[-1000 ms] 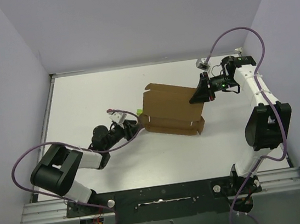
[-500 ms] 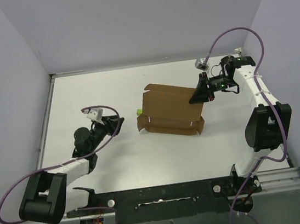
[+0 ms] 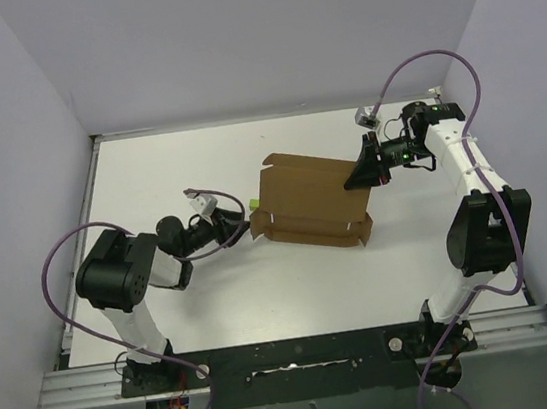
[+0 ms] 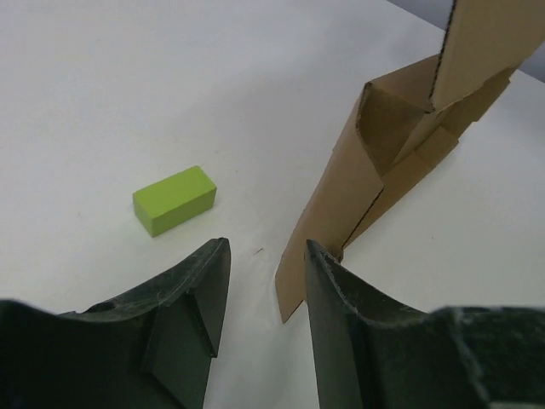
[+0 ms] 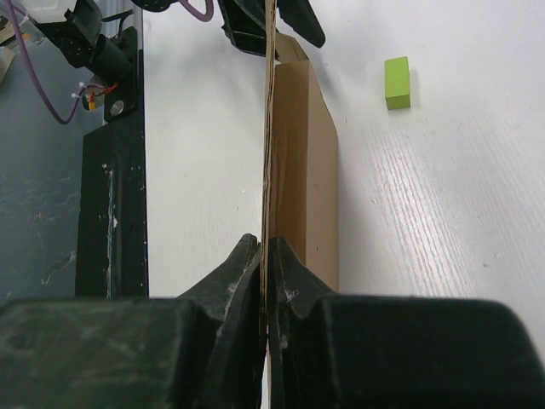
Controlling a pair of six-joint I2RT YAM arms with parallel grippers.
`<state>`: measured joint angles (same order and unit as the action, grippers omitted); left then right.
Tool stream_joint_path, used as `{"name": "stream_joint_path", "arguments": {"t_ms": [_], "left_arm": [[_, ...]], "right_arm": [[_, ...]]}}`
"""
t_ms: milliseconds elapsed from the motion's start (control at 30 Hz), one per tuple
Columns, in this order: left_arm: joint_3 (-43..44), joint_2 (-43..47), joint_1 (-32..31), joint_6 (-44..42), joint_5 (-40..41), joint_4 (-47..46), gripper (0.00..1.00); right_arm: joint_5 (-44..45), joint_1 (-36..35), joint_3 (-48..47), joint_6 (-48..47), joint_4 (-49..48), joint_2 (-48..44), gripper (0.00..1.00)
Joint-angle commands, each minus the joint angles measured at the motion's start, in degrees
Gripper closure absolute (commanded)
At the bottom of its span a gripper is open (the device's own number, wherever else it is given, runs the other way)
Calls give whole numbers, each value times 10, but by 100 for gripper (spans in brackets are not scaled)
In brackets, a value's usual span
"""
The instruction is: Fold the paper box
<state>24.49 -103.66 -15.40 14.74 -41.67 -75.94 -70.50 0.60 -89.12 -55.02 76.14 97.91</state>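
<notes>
Filling most of the overhead view, a flat white counter (image 3: 149, 180) sits between pale lilac walls (image 3: 0, 119). Near its middle, a little to the right, lies the paper box (image 3: 309, 205). It is a thin die-cut sheet of plain brown kraft cardboard with flaps and notched tabs, and it is only partly folded. A long low wall stands up along its near edge, and the broad panel behind it stretches toward the far right.

The right arm (image 3: 473, 188) rises from its base along the right side and bends back toward the centre. This brings the right claw (image 3: 362, 171) onto the right edge of that panel. Seen from the right wrist, its two fingers (image 5: 238, 273) are clenched flat on the thin cardboard edge, which runs straight away from them. This claw is grasping the paper box.

The left arm (image 3: 121, 275) is folded low on the left side, its forearm stretched toward the box's left end. The left claw (image 3: 241, 229) sits just beside the near-left corner. In the left wrist view its fingers (image 4: 192, 307) stand apart, released. The lower corner of an upright cardboard flap is just ahead of the gap, close to the right-hand finger. Whether it touches that finger I cannot tell.

A small yellow-green rectangular block (image 4: 174, 200) lies flat on the counter just left of the box, apart from both the cardboard and the claw.
</notes>
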Motion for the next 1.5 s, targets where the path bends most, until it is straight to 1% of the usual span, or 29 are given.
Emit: {"name": "stream_joint_path", "arguments": {"t_ms": [0, 267, 433, 533, 700, 867, 1000, 1167, 1400, 1467], "left_arm": [[40, -29, -19, -46, -85, -109, 60], [60, -50, -33, -61, -141, -108, 60], [62, -55, -38, -68, -158, -109, 60], [63, -58, -42, -74, -150, -109, 57], [62, -62, -61, -92, -108, -109, 48], [63, -67, -75, -101, -76, -109, 46], [64, -69, -85, -107, -40, -109, 48], [65, -71, -98, -110, -8, -109, 56], [70, -77, -117, -121, 29, -109, 57], [72, -78, -121, -123, 39, -108, 61]], "right_arm": [[-4, -5, 1, -4, -8, -22, 100], [-6, -6, 0, -6, -6, -18, 100], [-6, -6, 1, -6, -6, -18, 100], [-5, -9, 2, -6, -7, -17, 100], [-5, -11, 2, -5, -6, -17, 100], [-5, -12, 3, -5, -6, -16, 100], [-5, -14, 3, -6, -6, -15, 100], [-9, -15, 3, -9, -1, -12, 100], [-12, -17, 0, -15, 6, -5, 100], [-13, -16, 0, -15, 7, -4, 100]]}}
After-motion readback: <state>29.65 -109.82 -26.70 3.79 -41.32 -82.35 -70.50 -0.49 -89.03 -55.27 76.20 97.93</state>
